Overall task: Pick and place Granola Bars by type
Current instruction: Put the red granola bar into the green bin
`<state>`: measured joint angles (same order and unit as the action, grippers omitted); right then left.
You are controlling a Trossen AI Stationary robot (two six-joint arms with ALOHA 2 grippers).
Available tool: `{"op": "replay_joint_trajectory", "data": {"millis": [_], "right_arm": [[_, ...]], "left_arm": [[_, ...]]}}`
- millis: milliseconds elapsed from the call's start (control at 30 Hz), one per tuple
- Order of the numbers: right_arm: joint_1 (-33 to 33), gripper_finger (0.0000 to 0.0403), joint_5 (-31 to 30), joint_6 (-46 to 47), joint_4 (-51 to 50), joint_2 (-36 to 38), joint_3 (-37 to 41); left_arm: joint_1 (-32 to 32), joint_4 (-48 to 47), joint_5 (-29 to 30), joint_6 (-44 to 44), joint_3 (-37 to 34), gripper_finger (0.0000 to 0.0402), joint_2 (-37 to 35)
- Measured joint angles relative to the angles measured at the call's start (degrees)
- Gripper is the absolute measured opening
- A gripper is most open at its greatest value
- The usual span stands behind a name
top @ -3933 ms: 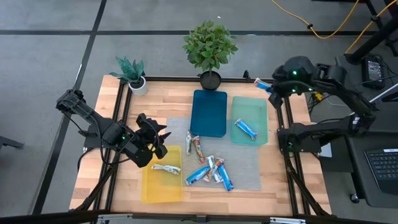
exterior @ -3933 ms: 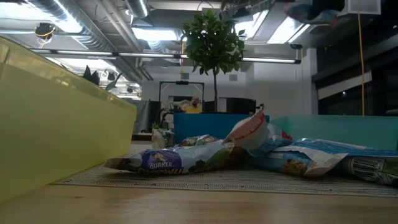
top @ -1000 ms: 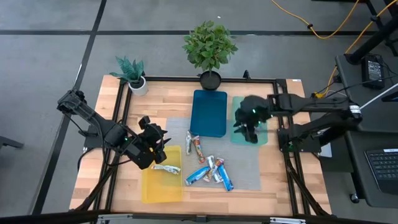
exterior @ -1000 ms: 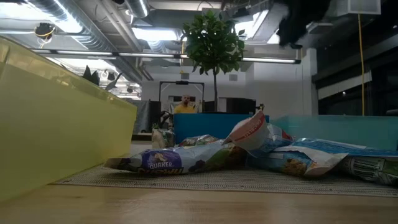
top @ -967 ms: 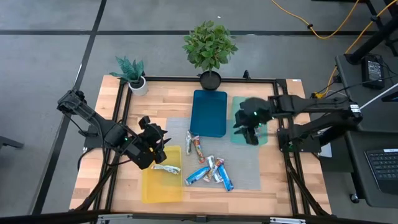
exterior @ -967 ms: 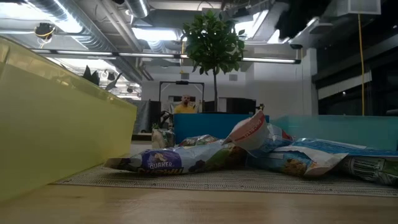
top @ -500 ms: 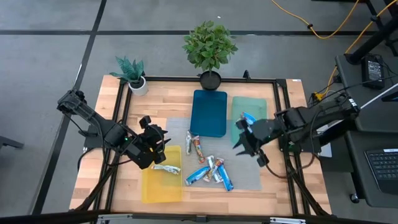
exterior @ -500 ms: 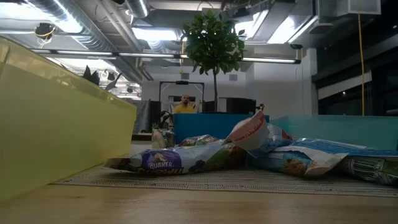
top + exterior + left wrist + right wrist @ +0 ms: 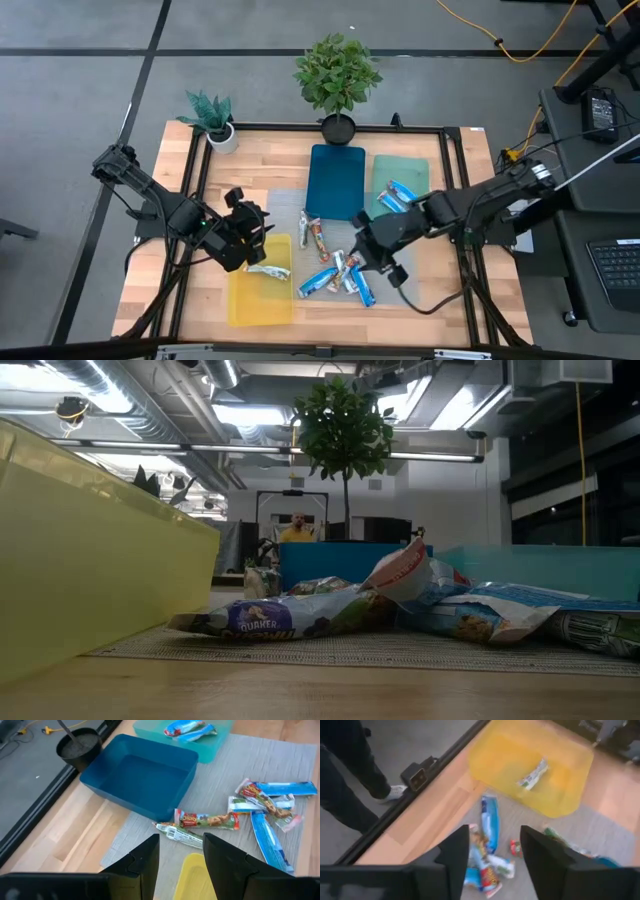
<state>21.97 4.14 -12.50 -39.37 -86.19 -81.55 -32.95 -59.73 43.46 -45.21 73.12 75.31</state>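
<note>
Several granola bars [image 9: 335, 270] lie in a loose pile on the grey mat [image 9: 400, 262], blue, silver-white and red-marked ones mixed. Two blue bars [image 9: 396, 196] lie flat in the teal tray [image 9: 418, 178]. One tan-white bar [image 9: 266, 271] lies in the yellow tray [image 9: 250, 300]. The blue tray [image 9: 335, 180] holds nothing. My right gripper [image 9: 378, 262] hovers open above the pile's right side; the bars [image 9: 489, 827] show beyond its fingers. My left gripper [image 9: 256, 228] stands open over the yellow tray's far edge [image 9: 194, 867], with nothing between its fingers.
Two potted plants [image 9: 338, 75] [image 9: 212, 117] stand at the table's far edge. A black frame rail [image 9: 200, 180] runs along the sides. Bare wood [image 9: 450, 300] shows near the right front corner. A person's legs [image 9: 350, 775] show beside the table in the right wrist view.
My right gripper has drawn back from over the teal tray and travelled toward the table's left and near edge, ending above the pile on the mat. A second blue bar now lies in the teal tray beside the first.
</note>
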Motion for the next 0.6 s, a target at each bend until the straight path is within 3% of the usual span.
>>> {"op": "replay_joint_trajectory", "data": {"millis": [233, 600], "right_arm": [[0.0, 0.0251, -4.9, -2.0, -10.1, -9.0, -9.6], [-1.2, 0.0255, -1.7, -3.2, -13.9, -17.2, -7.8]], "left_arm": [[-0.3, 0.4, -0.1, 2.3, 0.0, 0.0143, 0.0], [-0.3, 2.8, -1.6, 4.5, 0.0, 0.0143, 0.0]]}}
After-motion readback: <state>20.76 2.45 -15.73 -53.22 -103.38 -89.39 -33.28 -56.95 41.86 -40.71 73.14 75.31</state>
